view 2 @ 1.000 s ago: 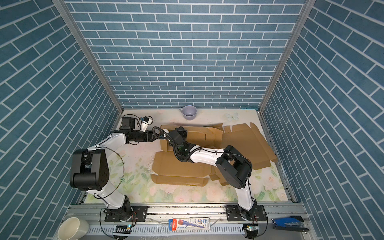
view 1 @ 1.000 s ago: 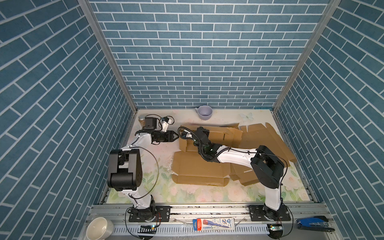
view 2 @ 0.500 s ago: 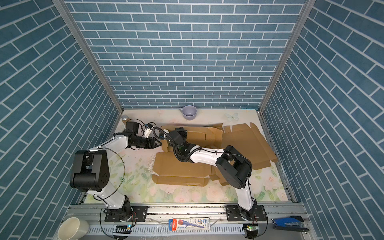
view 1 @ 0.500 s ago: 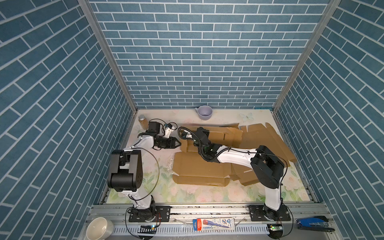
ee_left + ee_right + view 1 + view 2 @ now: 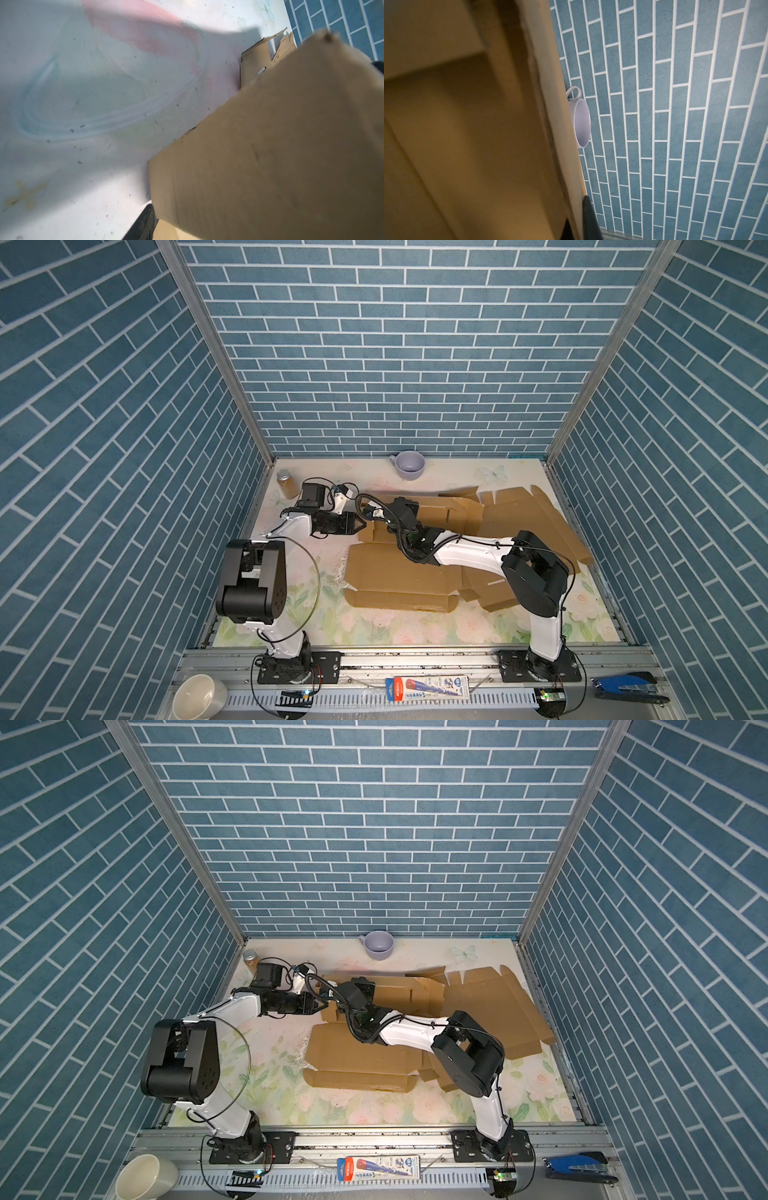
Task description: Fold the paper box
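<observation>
Our right end effector (image 5: 370, 512) is clamped on a side flap (image 5: 372, 534) of the brown corrugated cardboard box (image 5: 399, 576). Our left end effector (image 5: 360, 524), half open, straddles that flap's edge. The box sprawls mostly flat on the floral surface (image 5: 374, 626), near the smooth lilac ceramic mug (image 5: 409, 466). We judge the folding barely begun.

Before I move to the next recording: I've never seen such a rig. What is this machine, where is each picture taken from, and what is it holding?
Two robot arms are bolted to a rail at the table's near edge. Both top views look down from two separate overhead cameras; the other two come from a camera on each wrist. On the flowered table lie the brown paper box, another cardboard sheet, a lavender cup and a jar. The right tool is shut on the box's edge; the left tool, jaws apart, sits at that edge, gripping nothing I can make out.
</observation>
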